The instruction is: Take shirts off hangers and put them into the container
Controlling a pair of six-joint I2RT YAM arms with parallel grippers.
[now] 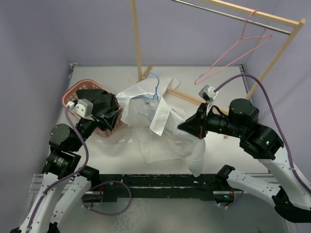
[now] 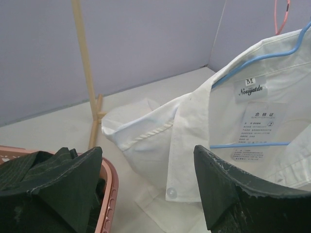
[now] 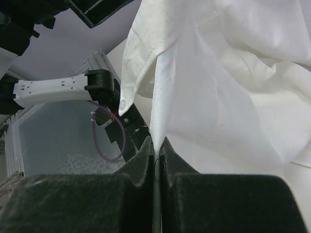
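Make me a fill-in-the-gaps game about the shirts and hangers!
1. The bare hanger on the rail is ____.
2. The other hanger, inside the white shirt, is ____.
3. The right pincer is ____ on the white shirt.
4. The dark shirt lies in the ____.
Missing words: pink; blue; shut; basket.

Robot lab: lilac-walled table (image 1: 107,77)

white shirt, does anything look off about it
Yes: the white shirt hangs crumpled above the table with the blue hanger threaded in its collar, while the right fingers pinch one edge and hold it up.
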